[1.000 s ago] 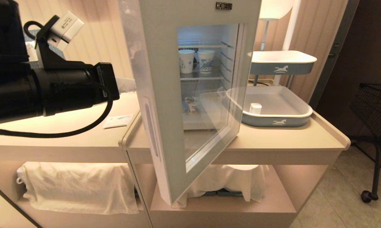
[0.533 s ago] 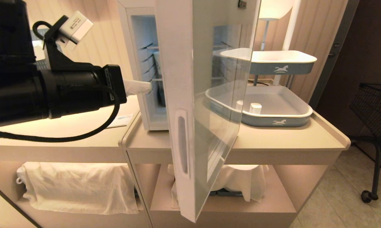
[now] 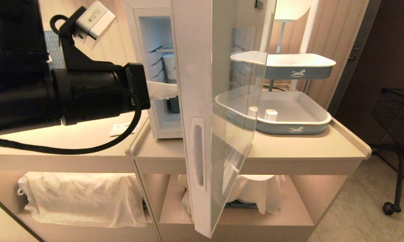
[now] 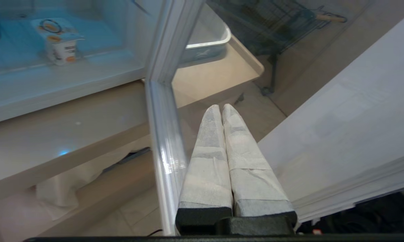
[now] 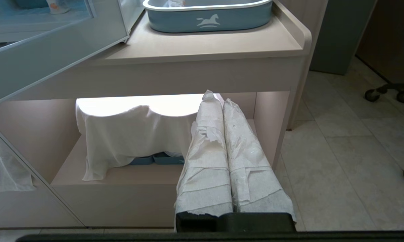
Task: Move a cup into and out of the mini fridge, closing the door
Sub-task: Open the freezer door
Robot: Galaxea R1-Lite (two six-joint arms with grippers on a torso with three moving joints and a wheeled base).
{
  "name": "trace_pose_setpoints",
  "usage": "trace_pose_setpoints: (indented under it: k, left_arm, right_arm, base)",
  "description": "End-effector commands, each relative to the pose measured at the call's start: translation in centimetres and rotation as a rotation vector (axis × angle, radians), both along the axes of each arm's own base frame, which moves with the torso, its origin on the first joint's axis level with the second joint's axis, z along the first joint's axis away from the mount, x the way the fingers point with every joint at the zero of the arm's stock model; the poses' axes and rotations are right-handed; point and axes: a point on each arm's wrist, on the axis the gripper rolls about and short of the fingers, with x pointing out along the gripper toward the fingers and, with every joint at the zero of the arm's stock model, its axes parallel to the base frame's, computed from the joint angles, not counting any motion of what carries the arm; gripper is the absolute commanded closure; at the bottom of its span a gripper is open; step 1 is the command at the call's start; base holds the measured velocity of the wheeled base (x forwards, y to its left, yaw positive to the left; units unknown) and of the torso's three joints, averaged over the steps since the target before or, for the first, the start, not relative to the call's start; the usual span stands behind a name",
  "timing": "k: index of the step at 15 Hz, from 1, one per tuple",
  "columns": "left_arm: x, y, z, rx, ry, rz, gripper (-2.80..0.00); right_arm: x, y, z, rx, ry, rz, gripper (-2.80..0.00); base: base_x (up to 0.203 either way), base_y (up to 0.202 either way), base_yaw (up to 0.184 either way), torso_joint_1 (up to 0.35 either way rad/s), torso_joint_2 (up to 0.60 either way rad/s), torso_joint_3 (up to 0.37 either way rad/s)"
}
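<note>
One second has swung the door [image 3: 202,101] wide; left hand [image 4: 221,109], pressed shut and empty, pushes behind it, cup [image 4: 59,43] reachable beyond.

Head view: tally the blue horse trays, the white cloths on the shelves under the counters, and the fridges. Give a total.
Trays: 2, upper tray, lower tray
Cloths: 2, left cloth, right cloth
Fridge: 1
Total: 5

The left arm reaches in level from the left side of the head view, its wrist camera on top. The left tool [image 3: 170,90] has its two white-wrapped fingers [image 4: 210,141] pressed together, holding nothing. The right tool [image 5: 222,104] hangs low, fingers likewise pressed together and empty.
</note>
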Motion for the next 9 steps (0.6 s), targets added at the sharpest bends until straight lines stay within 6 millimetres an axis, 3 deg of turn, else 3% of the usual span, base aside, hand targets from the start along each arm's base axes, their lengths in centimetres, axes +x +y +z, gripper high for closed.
trace_pose_setpoints:
  k: [1, 9]
  left_arm:
    - [-0.2, -0.8, 0.4, -0.024, 0.010, -0.026, 0.00]
    - [-1.4, -3.4, 1.4, -0.099, 0.056, -0.105, 0.00]
  right_arm:
    - [0.1, 0.0, -0.2, 0.000, 0.010, 0.000, 0.00]
    - [0.1, 0.0, -0.2, 0.000, 0.010, -0.001, 0.00]
  base:
    - [0.000, 0.000, 0.000, 0.000, 0.00, 0.000]
    - [0.000, 0.000, 0.000, 0.000, 0.00, 0.000]
